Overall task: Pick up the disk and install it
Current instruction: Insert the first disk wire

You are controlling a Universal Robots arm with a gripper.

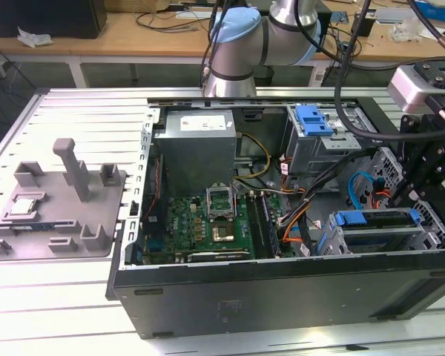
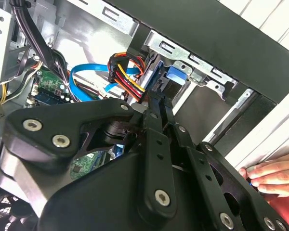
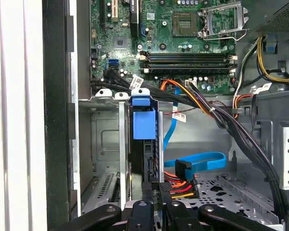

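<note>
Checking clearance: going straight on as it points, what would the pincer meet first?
Most likely the disk, standing in the drive cage directly ahead of the pincer; depth is unclear, so they may already touch.

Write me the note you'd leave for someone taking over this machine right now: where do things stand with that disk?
Gripper: down inside the computer case, at the near end of the disk. Its grip cannot be judged.
Disk: standing on edge in the metal bay, with its blue bracket showing.
Done: the disk is off the table and in the bay.
Left: it is not visible whether the disk is fully seated, so check that. The blue cable lies beside the bay.
Caution: a person's hand rests at the case's edge.
</note>
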